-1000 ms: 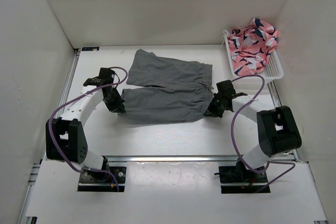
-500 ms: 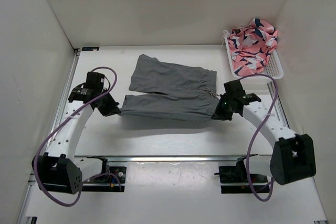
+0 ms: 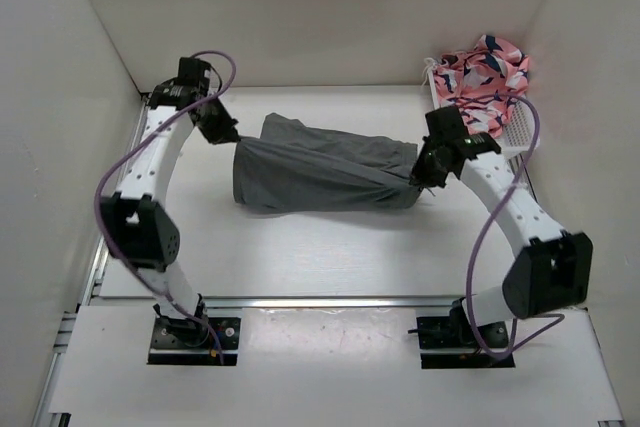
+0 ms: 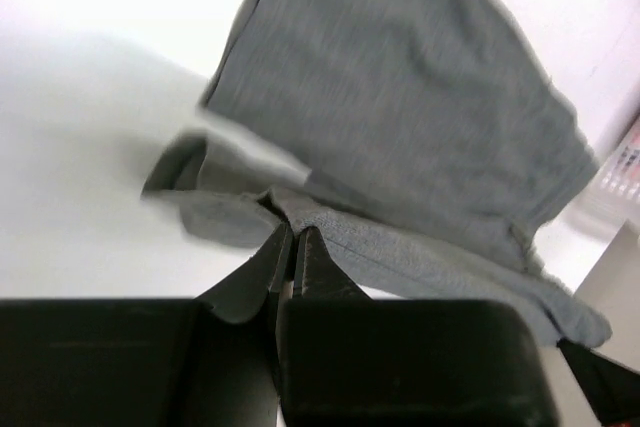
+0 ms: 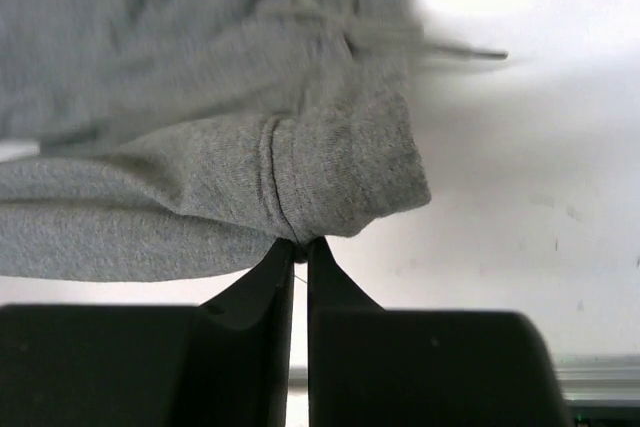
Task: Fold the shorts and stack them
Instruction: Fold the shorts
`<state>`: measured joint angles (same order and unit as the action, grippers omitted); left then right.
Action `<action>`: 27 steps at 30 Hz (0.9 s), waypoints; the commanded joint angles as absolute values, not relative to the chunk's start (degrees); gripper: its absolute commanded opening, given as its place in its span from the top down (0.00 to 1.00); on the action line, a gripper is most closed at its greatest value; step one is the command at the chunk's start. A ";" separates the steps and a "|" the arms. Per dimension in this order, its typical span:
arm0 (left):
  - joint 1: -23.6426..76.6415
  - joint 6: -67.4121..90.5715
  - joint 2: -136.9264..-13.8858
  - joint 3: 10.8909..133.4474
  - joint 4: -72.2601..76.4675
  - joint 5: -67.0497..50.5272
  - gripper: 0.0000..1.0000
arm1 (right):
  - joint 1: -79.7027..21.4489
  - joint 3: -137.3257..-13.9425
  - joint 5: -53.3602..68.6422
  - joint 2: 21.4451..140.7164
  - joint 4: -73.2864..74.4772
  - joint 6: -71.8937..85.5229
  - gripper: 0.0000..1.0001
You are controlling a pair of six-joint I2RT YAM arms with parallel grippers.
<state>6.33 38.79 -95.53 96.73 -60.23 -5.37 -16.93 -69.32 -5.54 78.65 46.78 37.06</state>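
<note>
- You have the shorts (image 3: 320,172) stretched between both arms over the middle of the table (image 3: 300,252). The fabric is doubled over and sags low, and you cannot tell whether its lower edge touches the surface.
- Your left gripper (image 3: 227,135) is clenched on the leg end at the left, its fingers pinching a fold of grey cloth.
- Your right gripper (image 3: 419,178) is clamped on the waistband end, with fabric bunched at its tips.
- Beyond the right arm, a white basket (image 3: 527,132) holds a pink patterned cloth (image 3: 480,77).
</note>
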 commanded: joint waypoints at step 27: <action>7.64 33.66 -108.72 90.48 -50.90 -7.73 0.00 | -10.99 -66.63 7.54 90.26 31.57 37.96 0.17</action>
